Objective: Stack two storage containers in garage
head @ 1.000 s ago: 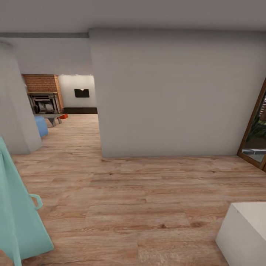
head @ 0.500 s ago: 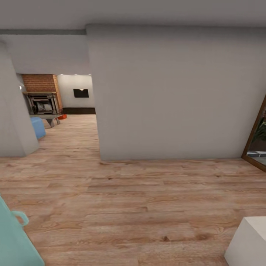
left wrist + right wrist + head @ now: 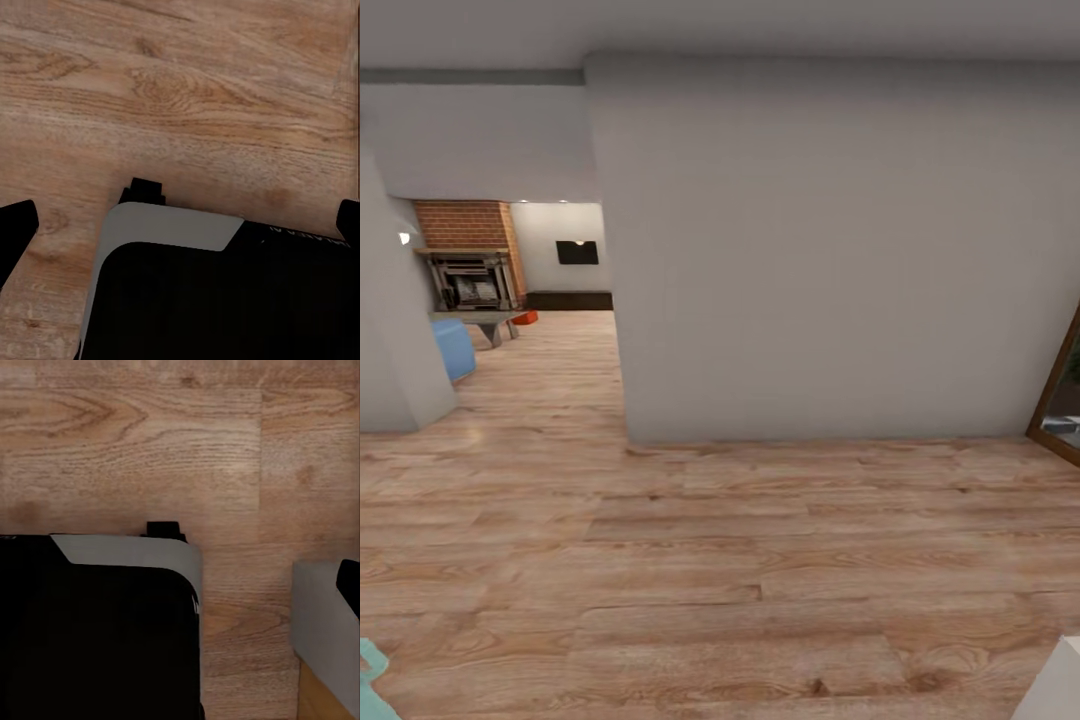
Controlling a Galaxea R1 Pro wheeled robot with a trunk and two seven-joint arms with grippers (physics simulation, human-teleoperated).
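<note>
Likely heading over the wood floor (image 3: 760, 560) toward the living room, aiming for the orange container (image 3: 527, 317) near the brick fireplace (image 3: 465, 225). Steering wide of the grey wall (image 3: 810, 250) corner. Left gripper (image 3: 180, 221) spread, empty; right gripper (image 3: 180, 585) fingers impossible to tell.

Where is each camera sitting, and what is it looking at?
Head view: up on the robot's head, looking ahead and down at a white wall, a wood floor and a far brick fireplace.
Left wrist view: on the left arm, looking down at the floor and the robot's dark base.
Right wrist view: on the right arm, looking down at the floor and base.
All three show the wood floor.
</note>
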